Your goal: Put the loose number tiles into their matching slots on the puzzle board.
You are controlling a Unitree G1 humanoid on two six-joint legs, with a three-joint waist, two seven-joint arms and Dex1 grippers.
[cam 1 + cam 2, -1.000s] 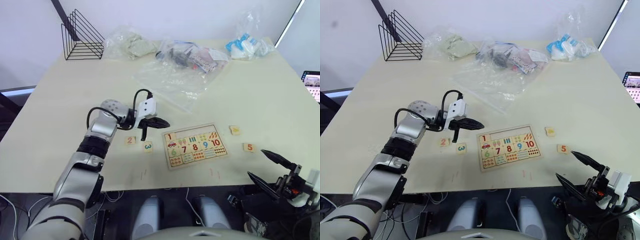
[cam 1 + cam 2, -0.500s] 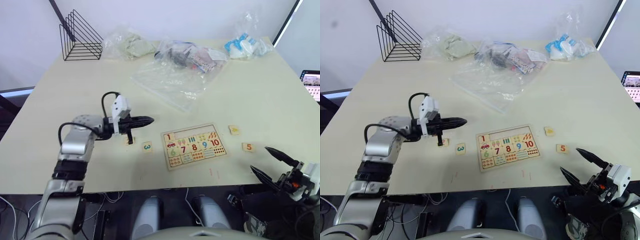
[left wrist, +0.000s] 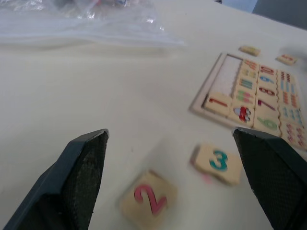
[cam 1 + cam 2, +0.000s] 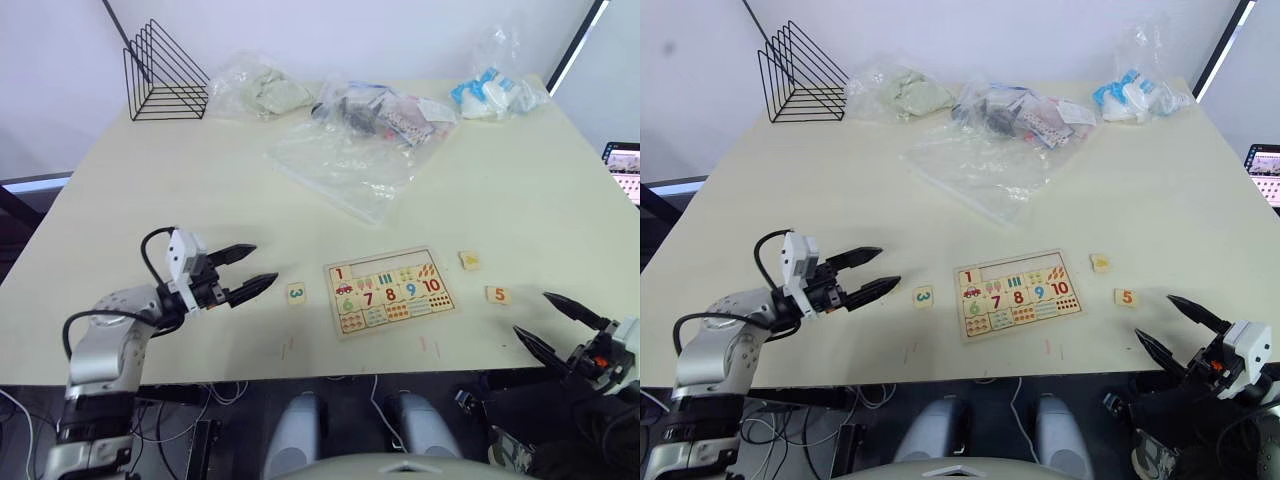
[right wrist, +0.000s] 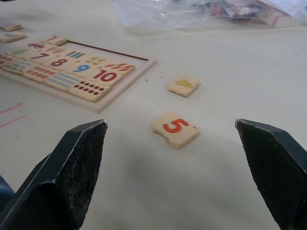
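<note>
**Most tiles seated, four loose**

Head views: puzzle board is lying near the worktop front edge, tile 1 sitting in its top row. Tile 3, yellow-mark tile and tile 5 are lying loose.

Left wrist: left gripper is hanging open over tile 2.

Right wrist: right gripper is gaping, empty, near tile 5.

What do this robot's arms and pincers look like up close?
The left arm is rounded silver-grey metal with a black band, a looping black cable and a white block at the wrist. Each gripper, left and right, has two slim, pointed black fingers with rough, grainy pads. The right wrist carries a white block with a small red detail.
</note>
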